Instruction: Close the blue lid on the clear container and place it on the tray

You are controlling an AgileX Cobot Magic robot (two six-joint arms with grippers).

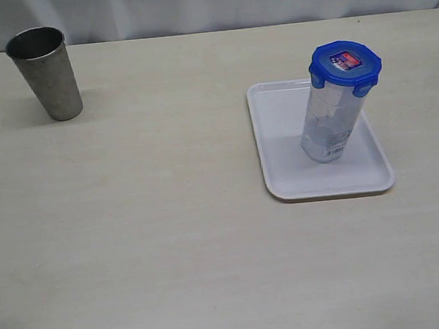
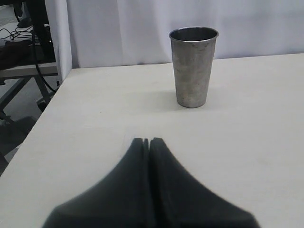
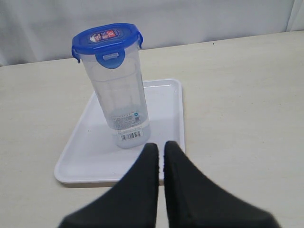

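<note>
Two things stand on the pale table [image 1: 172, 238]: a steel cup [image 1: 45, 73] at the far left and a white tray [image 1: 278, 136] right of the middle. A wide stretch of bare tabletop lies between them and all along the near side. The table's far edge runs below a white curtain, and the tray's right rim lies well in from the table's right side.

The clear container [image 1: 331, 120] stands upright around the middle of the tray, tall and narrow, with a barcode sticker near its base. The blue lid [image 1: 345, 65] sits on its mouth, label up, with its snap tabs folded down against the wall.

The right gripper [image 3: 161, 146] has its jaws drawn nearly together, only a thin slit between them, gripping nothing. The container stands just ahead of its tips, apart from them, with a strip of tray between. The left gripper [image 2: 148, 141] has its jaws pressed together and empty, pointing toward the cup, well apart from it.
</note>
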